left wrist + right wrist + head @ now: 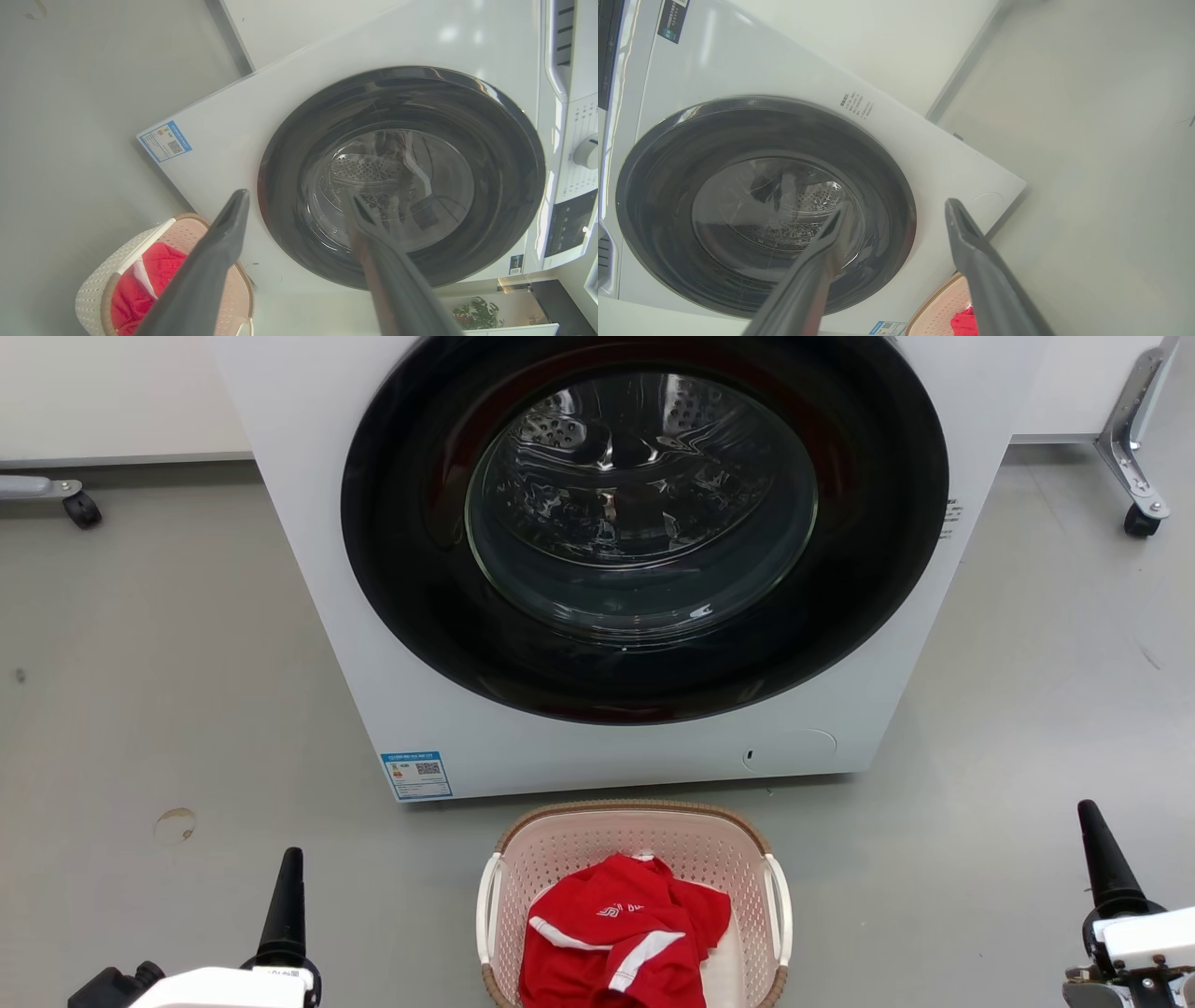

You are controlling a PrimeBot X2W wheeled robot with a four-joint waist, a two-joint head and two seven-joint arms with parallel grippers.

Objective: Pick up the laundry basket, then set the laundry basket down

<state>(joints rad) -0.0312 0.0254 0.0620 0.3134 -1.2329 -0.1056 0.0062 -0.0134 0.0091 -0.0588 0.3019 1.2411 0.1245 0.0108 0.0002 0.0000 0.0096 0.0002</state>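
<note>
Looking down through the head camera, I see the laundry basket (579, 854) standing upright on the floor (140, 709), just in front of the washing machine (327, 616), in the lower middle of the view. A red shirt (625, 933) lies inside it. As far as I can judge, nothing of the task is done: the basket is not lifted, and no hand touches it.

My left hand (299, 198) has its two fingers (210, 261) spread wide, with nothing between them. In its wrist view the basket lies at the lower left, partly behind one finger and apart from it. My right hand (897, 206) is spread wide too and is empty. Its wrist view shows a small part of the basket rim at the bottom edge. In the head view one hand is low on the left side and the other low on the right side. Both are well apart from the basket, which sits between them.

So I judge that everything is left to do: bring both hands inward to the white side handles (487, 905), close on them, raise the basket level so that the shirt stays inside, and then set it down again. The handles look thin, so I think the grip must be well centred on each.
</note>
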